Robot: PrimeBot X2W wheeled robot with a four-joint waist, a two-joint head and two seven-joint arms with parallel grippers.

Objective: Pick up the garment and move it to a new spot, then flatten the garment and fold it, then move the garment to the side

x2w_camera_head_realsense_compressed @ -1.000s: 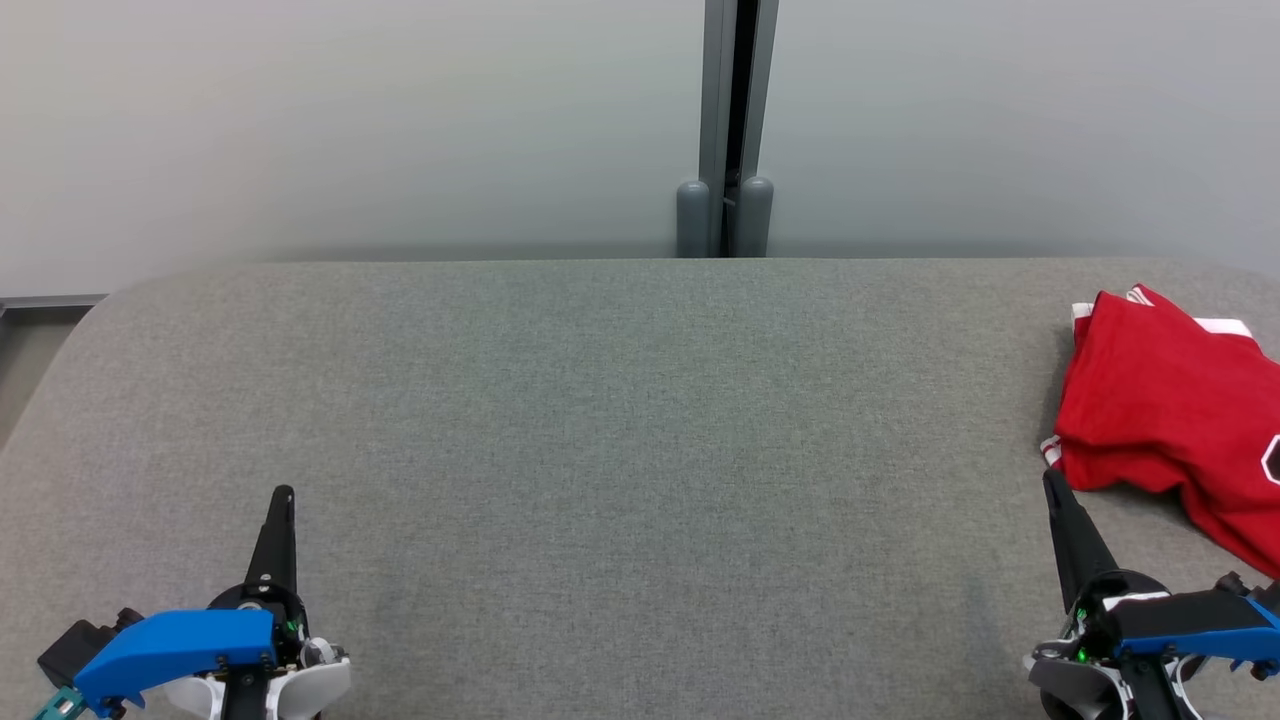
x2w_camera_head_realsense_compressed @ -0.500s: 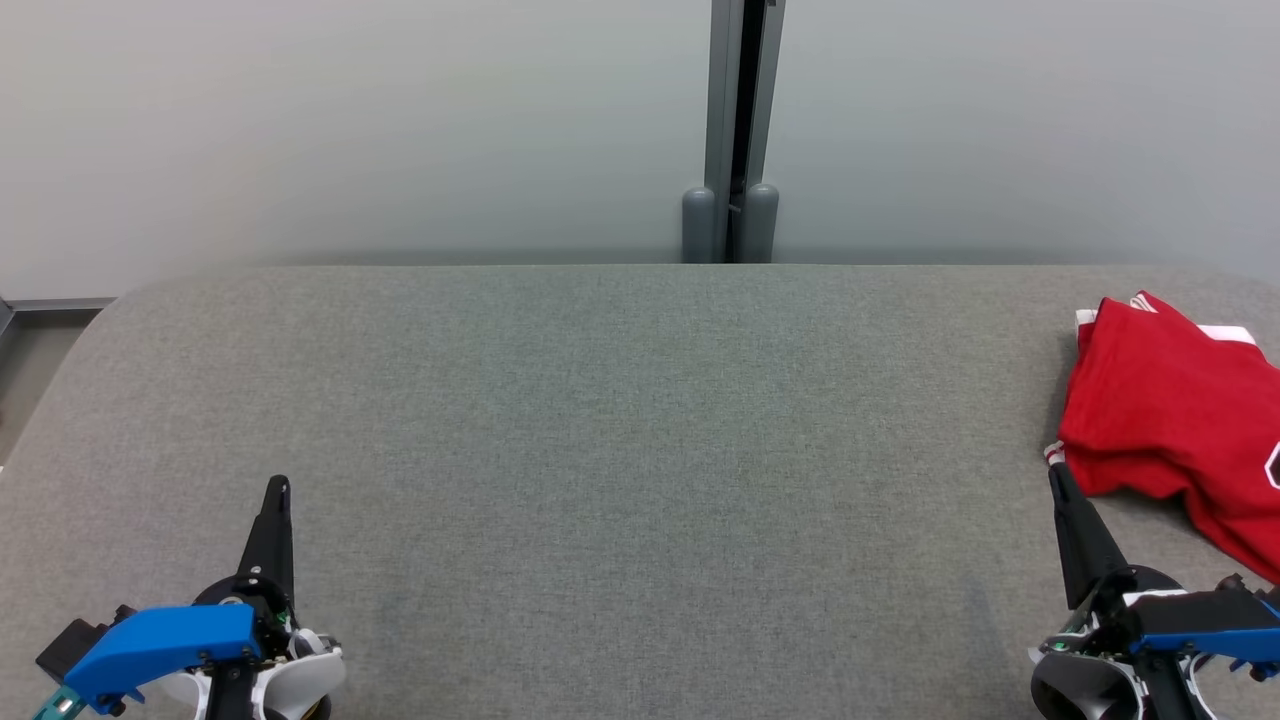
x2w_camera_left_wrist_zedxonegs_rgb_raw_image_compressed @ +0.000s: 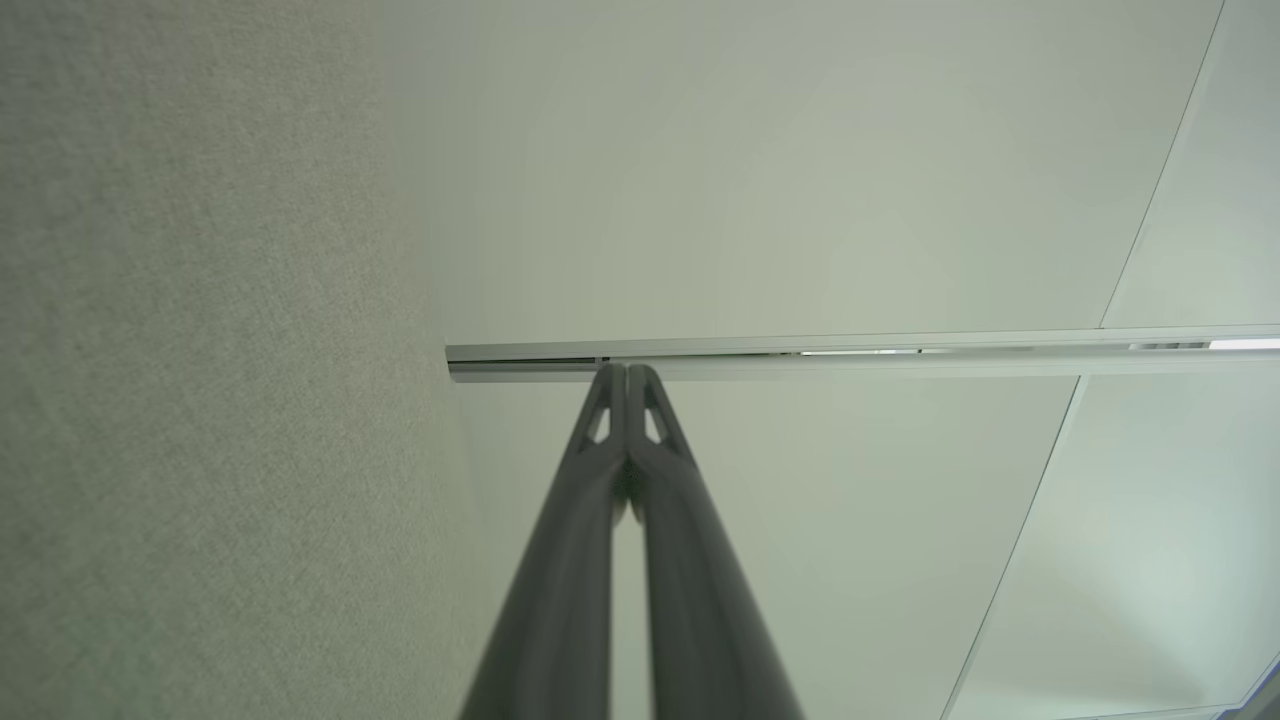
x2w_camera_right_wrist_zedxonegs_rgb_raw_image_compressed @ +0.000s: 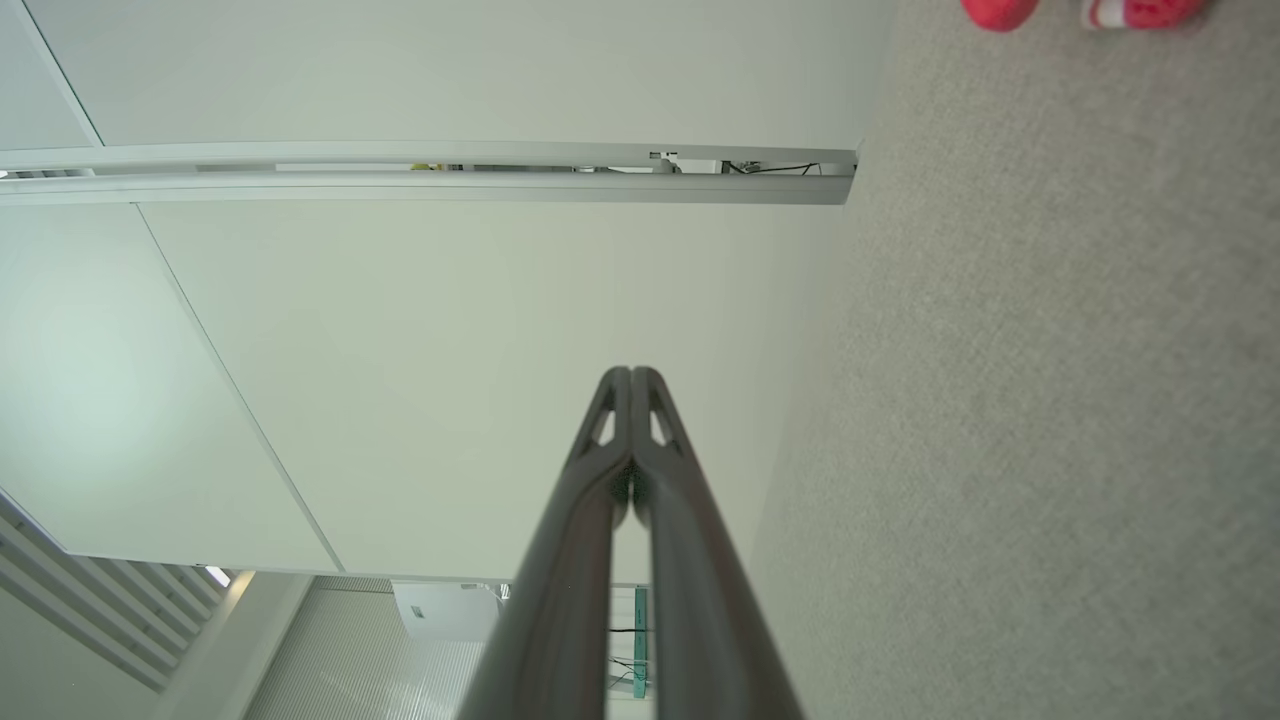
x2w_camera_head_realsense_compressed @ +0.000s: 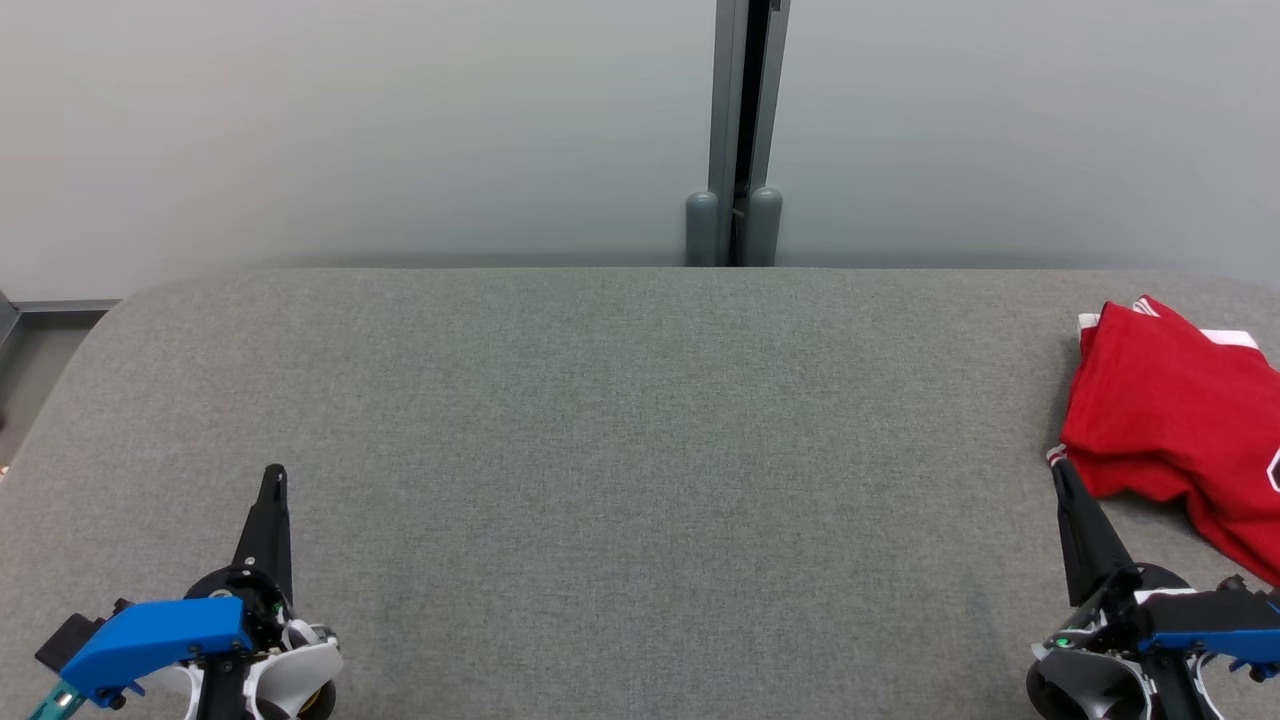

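Observation:
The garment (x2w_camera_head_realsense_compressed: 1170, 420) is red with white trim and lies bunched at the far right of the grey cushioned surface (x2w_camera_head_realsense_compressed: 620, 420), running off the head view's right edge. A strip of it (x2w_camera_right_wrist_zedxonegs_rgb_raw_image_compressed: 1080, 12) shows at the top of the right wrist view. My right gripper (x2w_camera_head_realsense_compressed: 1060, 472) is shut and empty, its tip just short of the garment's near left corner. My left gripper (x2w_camera_head_realsense_compressed: 273, 475) is shut and empty at the lower left, far from the garment. Both wrist views show fingers pressed together: left gripper (x2w_camera_left_wrist_zedxonegs_rgb_raw_image_compressed: 627, 372), right gripper (x2w_camera_right_wrist_zedxonegs_rgb_raw_image_compressed: 631, 375).
Behind the surface stand pale wall panels with a grey post (x2w_camera_head_realsense_compressed: 740, 130) at the joint. The surface's left edge curves down to a floor gap (x2w_camera_head_realsense_compressed: 30, 350).
The whole head view has shifted slightly, so the camera moved. Both grippers sit a little higher in the picture and stay shut. The garment lies as before.

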